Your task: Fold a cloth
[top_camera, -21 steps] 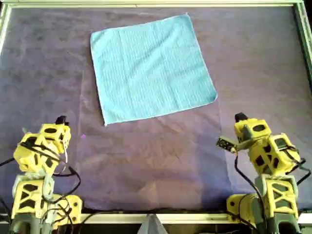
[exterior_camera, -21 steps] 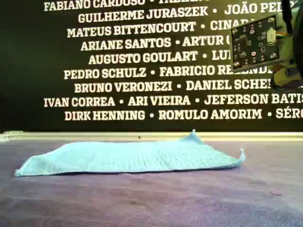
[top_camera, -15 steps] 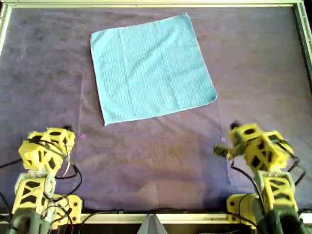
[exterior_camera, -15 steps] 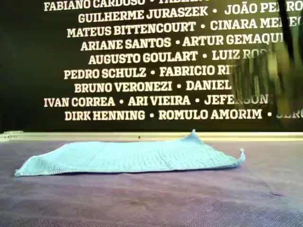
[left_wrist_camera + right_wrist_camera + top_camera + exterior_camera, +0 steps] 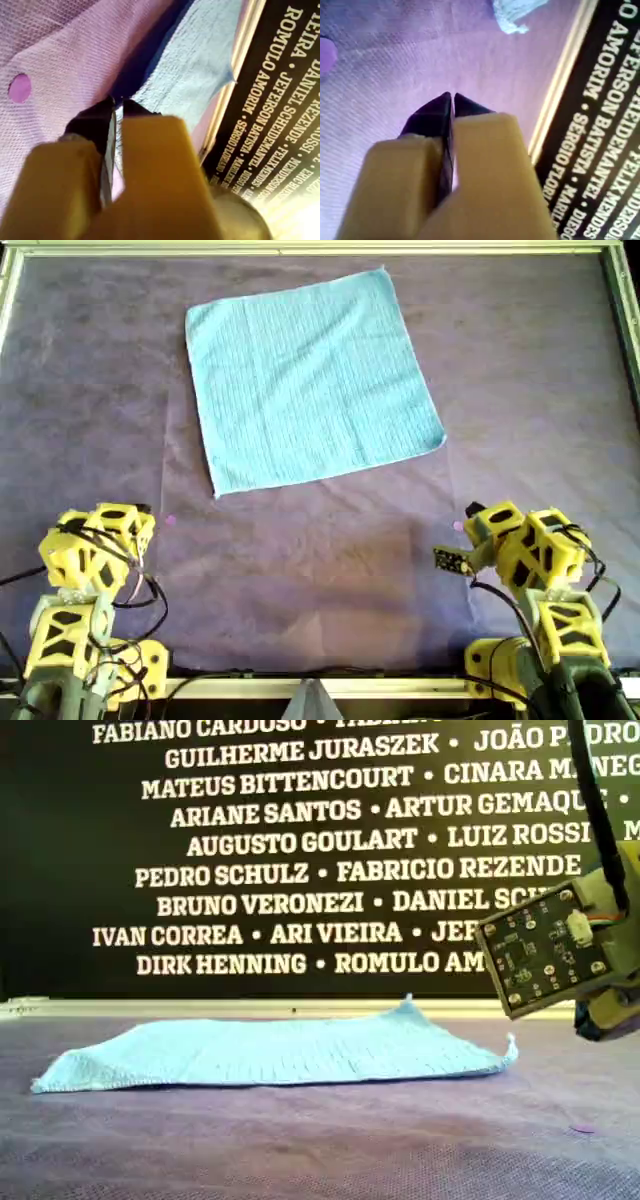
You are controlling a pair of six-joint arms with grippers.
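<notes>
The light blue cloth (image 5: 310, 380) lies flat and unfolded on the far half of the purple-grey table covering, turned a little. It also shows in the exterior view (image 5: 280, 1050), with its corner at the exterior view's right curled up. My first gripper (image 5: 143, 510) is shut and empty at the overhead view's near left, short of the cloth's near corner. In the first wrist view its gripper (image 5: 119, 103) points at the cloth (image 5: 195, 65). My second gripper (image 5: 473, 510) is shut and empty at the near right. In the second wrist view the gripper (image 5: 451, 96) is well short of a cloth corner (image 5: 512, 12).
The purple-grey covering (image 5: 320, 570) spans the table inside a pale frame rail (image 5: 300, 248). A dark wall with white names (image 5: 300, 840) stands behind it. Small pink dots (image 5: 170, 522) (image 5: 457, 527) lie near each gripper. The second arm's circuit board (image 5: 545, 950) fills the exterior view's right.
Both arms have drawn back toward the overhead view's near edge. The second arm's circuit board has dropped lower in the exterior view. The cloth has not moved.
</notes>
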